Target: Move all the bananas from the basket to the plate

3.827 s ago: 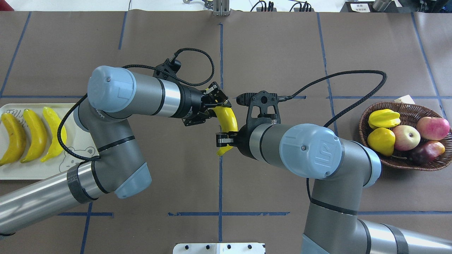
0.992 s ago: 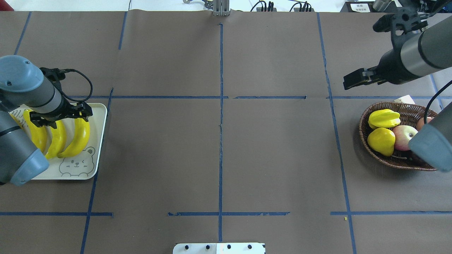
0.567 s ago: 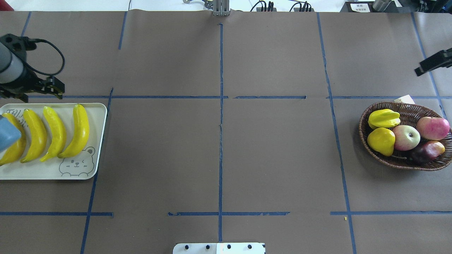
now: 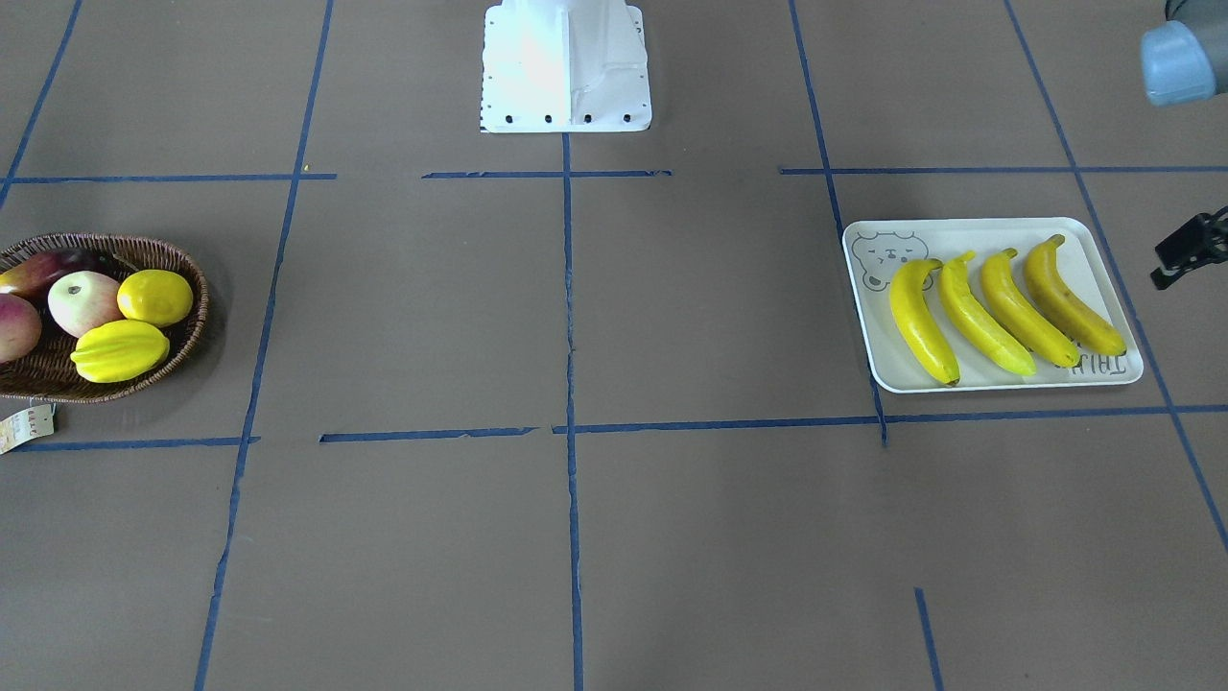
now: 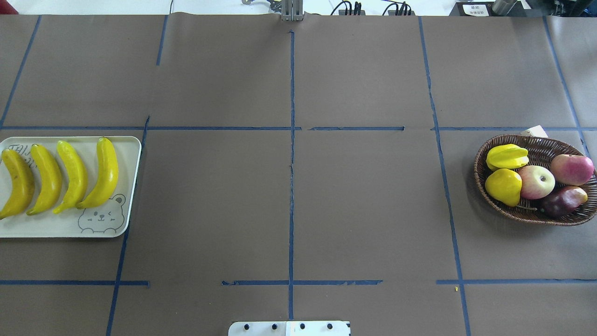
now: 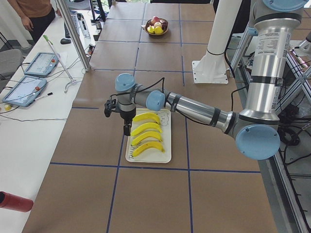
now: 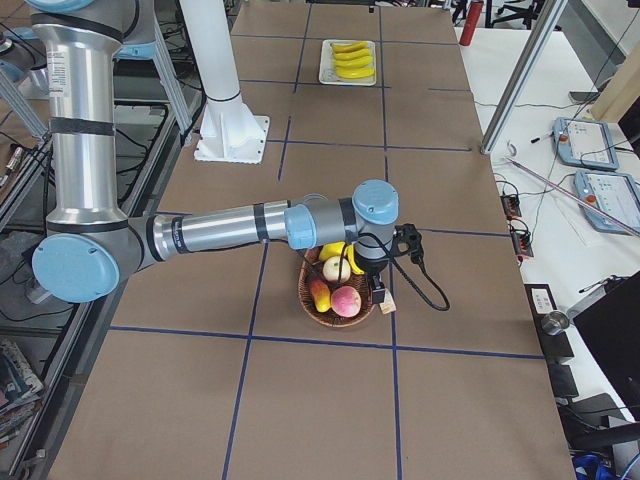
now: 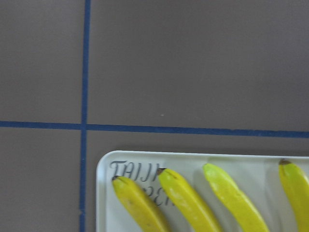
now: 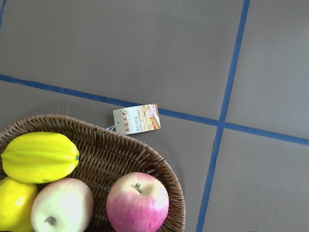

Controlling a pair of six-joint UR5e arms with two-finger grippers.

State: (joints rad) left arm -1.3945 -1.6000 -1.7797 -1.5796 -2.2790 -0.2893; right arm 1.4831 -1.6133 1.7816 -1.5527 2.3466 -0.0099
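Four yellow bananas (image 5: pixel 100 172) lie side by side on the pale bear tray (image 5: pixel 60 227), also in the front view (image 4: pixel 998 307) and the left wrist view (image 8: pixel 188 198). The wicker basket (image 5: pixel 527 215) at the right holds no bananas. My left gripper (image 6: pixel 127 130) hangs empty just beyond the tray's far edge; only a black part of it shows at the front view's right edge (image 4: pixel 1188 251), and I cannot tell its state. My right gripper (image 7: pixel 378 295) hovers by the basket's far side; I cannot tell its state. Both are outside the overhead view.
The basket holds a starfruit (image 5: pixel 507 156), a lemon (image 5: pixel 503 186), two apples (image 5: pixel 536 182) and a dark red fruit (image 5: pixel 562 199). Its paper tag (image 9: pixel 136 118) lies on the table. The robot's white base (image 4: pixel 564 62) stands at the table's near middle.
The left gripper set the fourth banana on the tray, let go and drew back out of the overhead view. The right arm also left that view.
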